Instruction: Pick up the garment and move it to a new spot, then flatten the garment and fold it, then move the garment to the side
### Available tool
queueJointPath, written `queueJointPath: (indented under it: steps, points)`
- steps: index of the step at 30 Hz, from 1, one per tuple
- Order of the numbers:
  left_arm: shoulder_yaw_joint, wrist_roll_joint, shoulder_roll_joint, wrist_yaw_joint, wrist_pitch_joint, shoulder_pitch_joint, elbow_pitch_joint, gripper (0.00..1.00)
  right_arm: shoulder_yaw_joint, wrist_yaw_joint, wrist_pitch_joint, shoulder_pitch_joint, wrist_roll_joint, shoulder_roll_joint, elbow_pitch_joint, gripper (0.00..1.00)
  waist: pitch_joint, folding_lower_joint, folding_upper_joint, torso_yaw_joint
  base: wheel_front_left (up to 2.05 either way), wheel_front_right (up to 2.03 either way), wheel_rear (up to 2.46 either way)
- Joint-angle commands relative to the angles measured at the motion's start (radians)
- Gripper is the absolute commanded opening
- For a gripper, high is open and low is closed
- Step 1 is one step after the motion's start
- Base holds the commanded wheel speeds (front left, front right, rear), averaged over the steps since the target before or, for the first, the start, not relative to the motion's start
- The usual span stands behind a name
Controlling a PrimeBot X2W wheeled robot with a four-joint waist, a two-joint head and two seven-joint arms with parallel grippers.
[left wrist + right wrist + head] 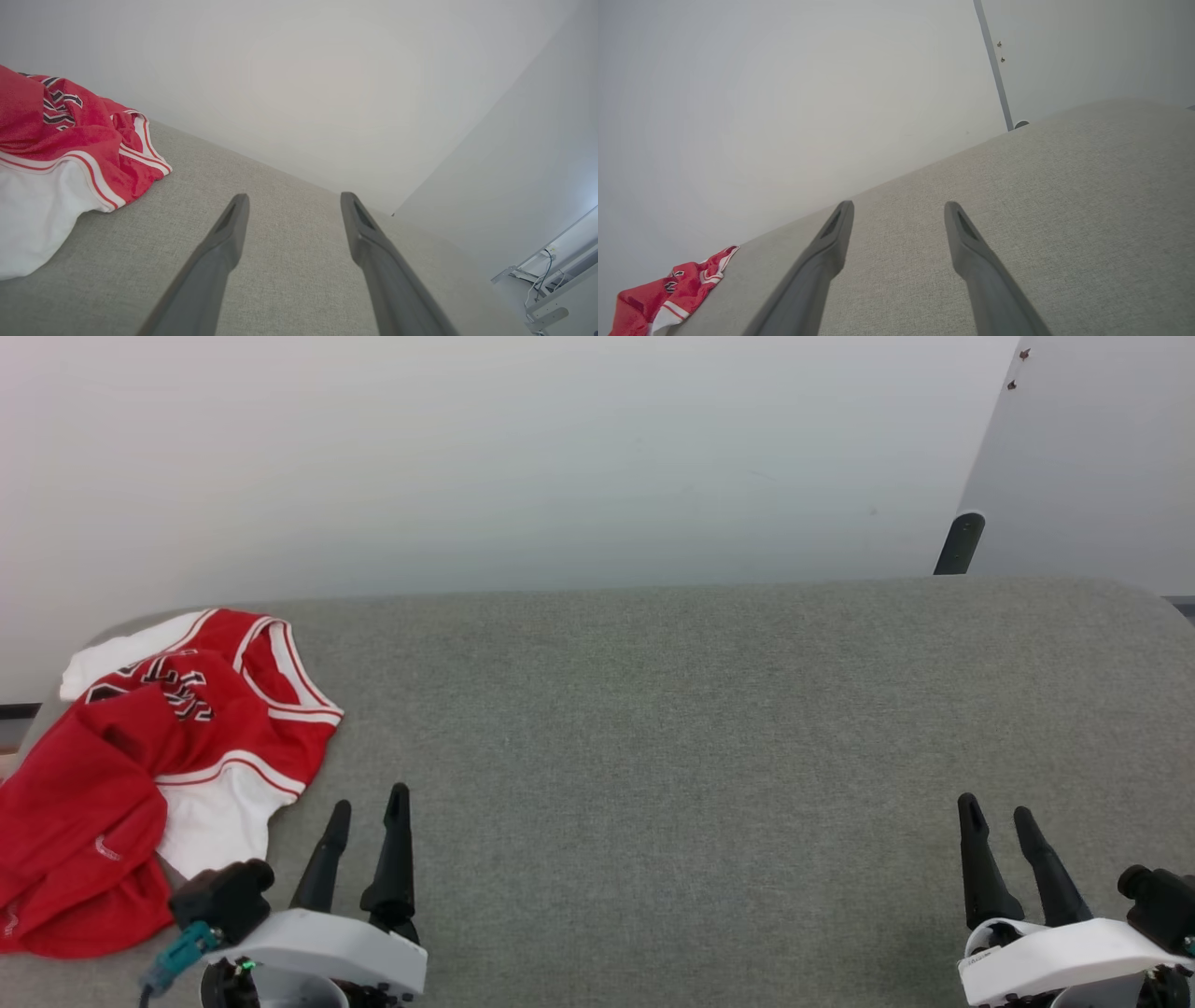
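Note:
The garment (177, 747), a red jersey with white parts and black lettering, lies crumpled at the far left of the grey fabric surface (653, 756). In the left wrist view the garment (70, 140) sits at the left, and in the right wrist view the garment (672, 289) is small at the bottom left. My left gripper (369, 803) stands open just right of the garment's near white part, with nothing between its fingers (224, 242). My right gripper (997, 810) is open at the lower right, far from the garment, and its fingers (966, 242) hold nothing.
A pale wall (467, 457) rises behind the surface's far edge. A light panel with a dark rounded slot stands at the back right. The surface's rounded corners curve away at the far left and far right.

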Motion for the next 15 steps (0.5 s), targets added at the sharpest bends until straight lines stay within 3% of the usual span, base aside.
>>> queueJointPath:
  steps: [1, 15]
  points:
    - [0.006, 0.041, -0.004, -0.001, -0.008, 0.002, -0.019, 1.00, -0.007, 0.000, -0.008, -0.021, -0.038, 0.002, -0.011, 1.00, -0.001, 0.0000, -0.0001, 0.000, 0.00, 0.00, 0.00]
    - [0.047, 0.284, -0.022, -0.022, -0.042, 0.029, -0.067, 1.00, -0.034, 0.000, -0.032, -0.024, -0.269, 0.016, -0.020, 1.00, -0.005, 0.0000, -0.0001, -0.008, 0.00, 0.00, 0.00]
